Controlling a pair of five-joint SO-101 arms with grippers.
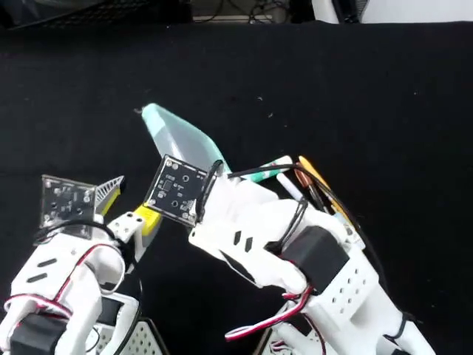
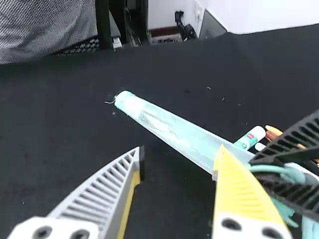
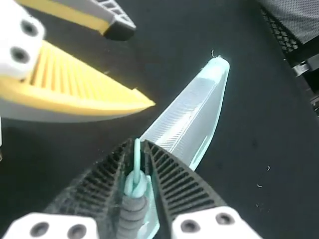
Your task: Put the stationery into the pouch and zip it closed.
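Black cloth covers the bench, with cables and dark furniture beyond its far edge. Nearest the front edge, toward the left corner, the left gripper [image 2: 178, 152] is spread wide and holds nothing. Its grey finger is over bare cloth and its yellow finger sits at the side of the pouch [image 1: 181, 140]. Just beside it, the right gripper [image 3: 136, 144] is clenched on the teal pull cord [image 3: 133, 183] at the pouch's near end. From there the translucent teal mesh pouch is held up at a tilt over the middle of the bench, its closed tip pointing toward the far left corner. The pens [image 2: 251, 135], one white with green and one orange among them, lie close to the right arm at the pouch's near end. They are not fully inside. The main risk I see is that nothing anchors the pouch: a pull on the cord would likely drag the whole pouch along instead of running the zip. Any pen tip poking out could jam the slider, and the thin cord could slip from the black fingers.
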